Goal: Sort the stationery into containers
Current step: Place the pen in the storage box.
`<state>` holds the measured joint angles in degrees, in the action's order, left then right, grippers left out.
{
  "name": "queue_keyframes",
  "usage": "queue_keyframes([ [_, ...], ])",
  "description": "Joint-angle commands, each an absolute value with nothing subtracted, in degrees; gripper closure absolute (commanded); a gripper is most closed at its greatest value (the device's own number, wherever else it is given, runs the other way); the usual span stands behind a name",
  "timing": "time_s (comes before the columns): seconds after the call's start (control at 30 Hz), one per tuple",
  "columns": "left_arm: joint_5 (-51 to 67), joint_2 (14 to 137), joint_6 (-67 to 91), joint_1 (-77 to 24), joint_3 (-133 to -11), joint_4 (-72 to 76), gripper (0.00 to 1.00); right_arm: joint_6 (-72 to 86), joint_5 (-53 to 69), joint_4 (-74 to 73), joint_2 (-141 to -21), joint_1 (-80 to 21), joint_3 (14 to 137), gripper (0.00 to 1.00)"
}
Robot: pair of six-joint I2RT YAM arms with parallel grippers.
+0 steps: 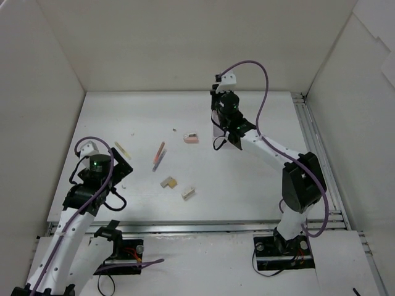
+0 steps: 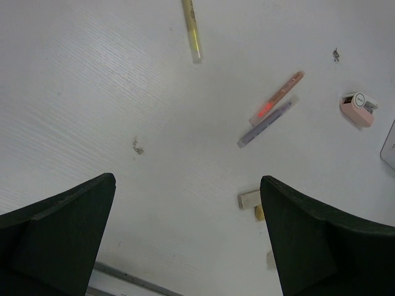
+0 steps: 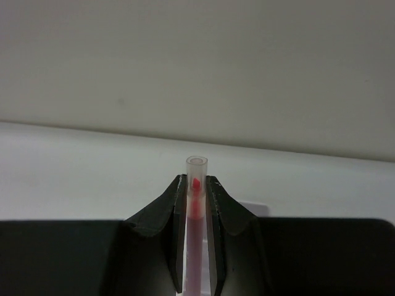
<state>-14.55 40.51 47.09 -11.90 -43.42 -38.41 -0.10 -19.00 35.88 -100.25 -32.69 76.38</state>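
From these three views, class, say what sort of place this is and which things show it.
Probably a robot test cell: a white table boxed in by plain white panels, a left arm and right arm bolted at its near edge, and a few pens and small blocks laid out.

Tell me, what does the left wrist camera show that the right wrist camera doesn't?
Only the left wrist view: the open left gripper and loose stationery, namely a yellow pen, an orange pen beside a purple pen, and a pink block. Only the right wrist view: the right gripper shut on a red-tipped pen with a clear cap. Both: the white table and each camera's own dark gripper.
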Motion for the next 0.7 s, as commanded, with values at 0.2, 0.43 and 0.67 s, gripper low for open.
queue_keyframes([
  [0.2, -17.84, 45.96, 47.64, -10.20, -49.75, -37.62, 0.00, -10.47, -19.16, 52.73, -106.52, -25.93, 79.80, 1.00],
  [0.43, -15.82, 47.99, 46.85, -7.92, -50.62, -37.00, 0.00, -8.44, -17.14, 57.91, -112.49, -23.38, 82.44, 1.00],
  [0.67, -15.82, 48.60, 47.02, -6.86, -50.27, -36.30, 0.00, -5.72, -16.61, 60.91, -115.57, -21.88, 83.94, 1.00],
])
